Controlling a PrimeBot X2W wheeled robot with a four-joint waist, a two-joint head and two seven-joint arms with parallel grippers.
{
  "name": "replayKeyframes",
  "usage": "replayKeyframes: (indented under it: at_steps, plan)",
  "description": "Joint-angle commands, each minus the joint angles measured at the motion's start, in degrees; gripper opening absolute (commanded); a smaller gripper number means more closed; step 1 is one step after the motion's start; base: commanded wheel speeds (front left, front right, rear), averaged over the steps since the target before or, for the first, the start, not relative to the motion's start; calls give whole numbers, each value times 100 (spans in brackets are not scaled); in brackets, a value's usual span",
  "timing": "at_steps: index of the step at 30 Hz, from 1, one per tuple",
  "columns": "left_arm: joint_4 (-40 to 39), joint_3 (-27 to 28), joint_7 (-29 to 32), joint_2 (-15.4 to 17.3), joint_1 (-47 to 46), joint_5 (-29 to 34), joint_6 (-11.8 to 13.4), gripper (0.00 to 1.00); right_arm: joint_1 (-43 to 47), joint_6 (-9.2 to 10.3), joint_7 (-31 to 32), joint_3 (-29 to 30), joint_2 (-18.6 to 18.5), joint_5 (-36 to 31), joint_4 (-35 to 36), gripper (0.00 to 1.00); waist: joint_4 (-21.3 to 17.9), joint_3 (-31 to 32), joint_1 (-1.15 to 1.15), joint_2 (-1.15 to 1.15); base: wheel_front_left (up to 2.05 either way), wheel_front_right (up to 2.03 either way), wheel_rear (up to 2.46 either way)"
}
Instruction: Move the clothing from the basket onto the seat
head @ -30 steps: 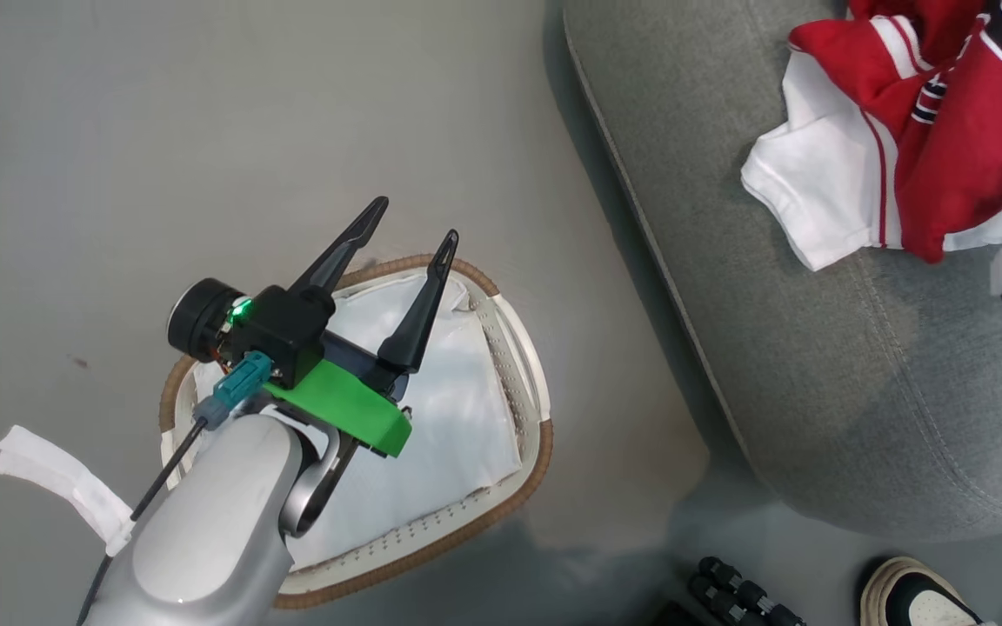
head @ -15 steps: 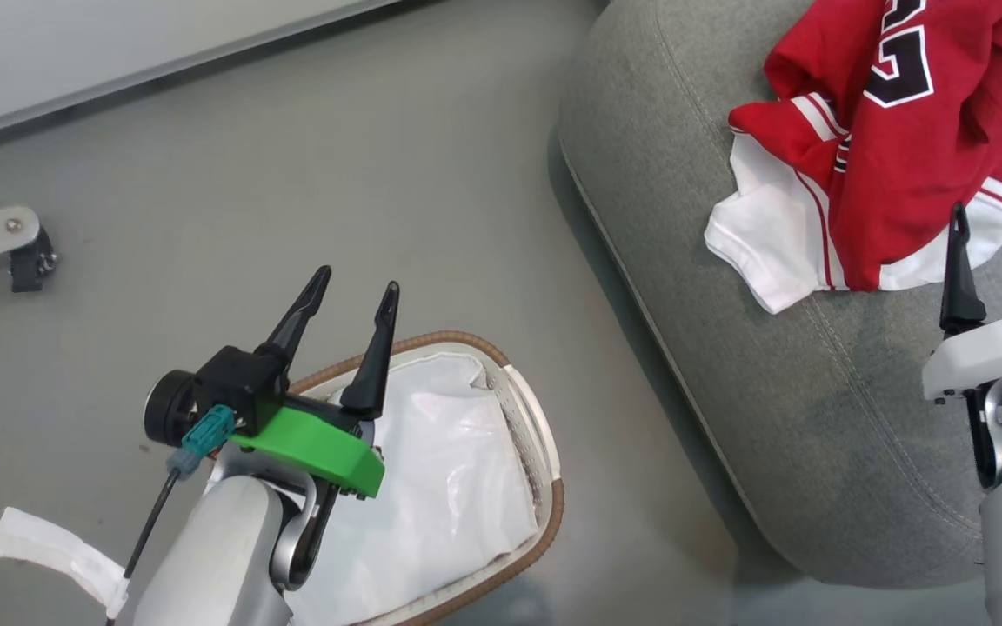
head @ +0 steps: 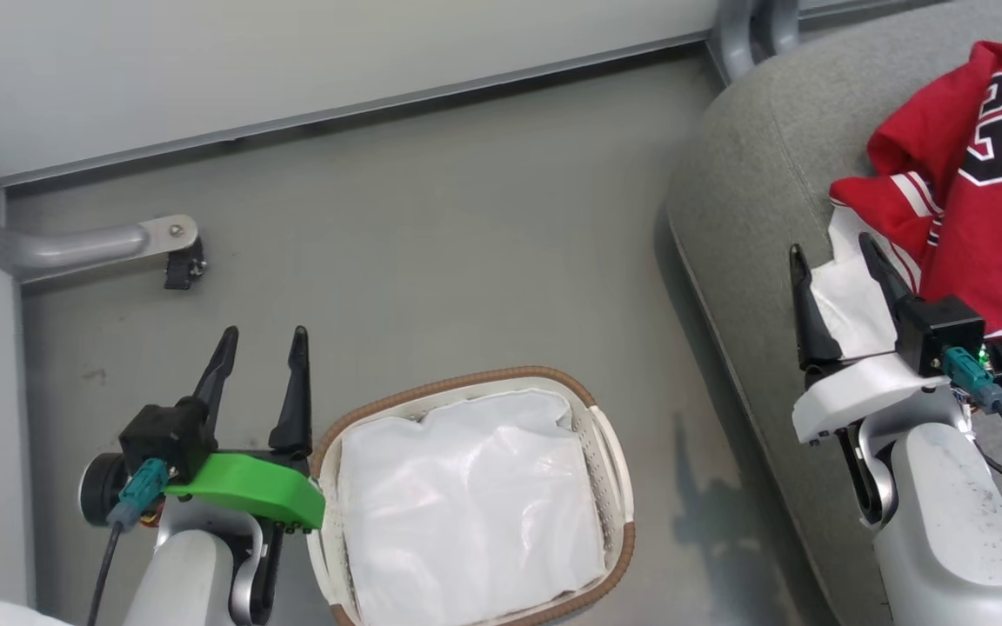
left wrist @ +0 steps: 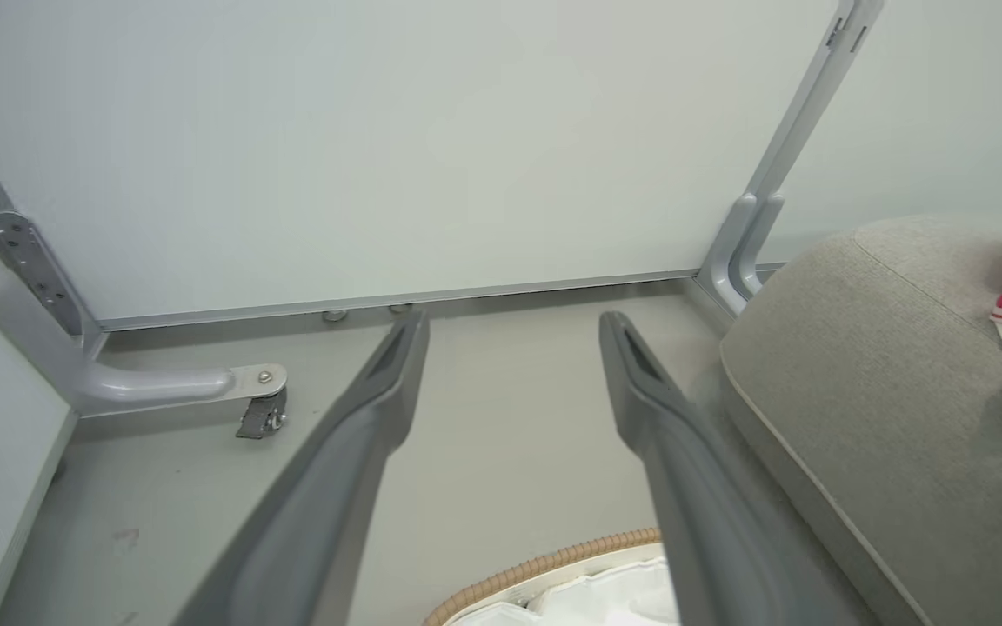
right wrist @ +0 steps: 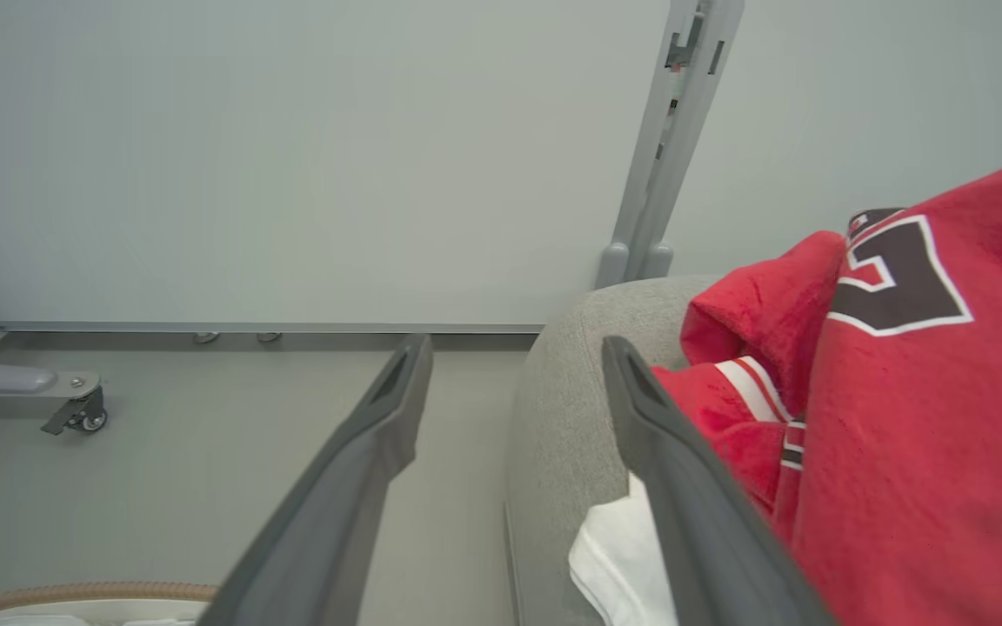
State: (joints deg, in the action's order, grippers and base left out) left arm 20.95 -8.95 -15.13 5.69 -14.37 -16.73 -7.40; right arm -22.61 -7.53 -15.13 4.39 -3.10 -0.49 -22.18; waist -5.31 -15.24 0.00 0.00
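Seat (head: 753, 174) holds clothing (head: 979, 248) just beside R end effector (head: 830, 245).

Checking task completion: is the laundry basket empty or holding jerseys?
Empty: the laundry basket holds just its white liner; the red jerseys lie on the grey seat.

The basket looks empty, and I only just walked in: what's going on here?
A two-armed robot has moved clothing from the basket to the seat. The basket, on the floor, holds just its white liner; the red and white clothing lies heaped on the grey seat. Both claws are open and empty: the left claw hovers beside the basket, the right claw over the seat's edge by the clothing.
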Motion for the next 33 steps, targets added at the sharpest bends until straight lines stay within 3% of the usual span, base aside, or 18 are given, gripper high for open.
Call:
replayKeyframes:
  at_steps: [1,12,26,27,33]
  plan:
    - [34,94,-2,-40,128,47,-16,100,135,8,-2,-74,-14,51,4,100,345,306,0,0,0,0,0]
    - [84,652,-2,-194,582,143,-16,100,458,7,-2,-695,4,526,9,100,596,671,0,0,0,0,0]
    - [57,759,-2,-260,1136,-14,-17,100,1038,8,-2,-739,6,699,-32,100,703,1065,0,0,0,0,0]
    - [76,750,2,-261,1088,-26,1,0,957,0,0,-735,31,664,-34,0,696,1053,0,0,0,0,0]
    - [205,752,84,-292,1115,-335,1,0,1038,0,124,-660,60,986,-192,0,695,1069,0,0,0,0,0]
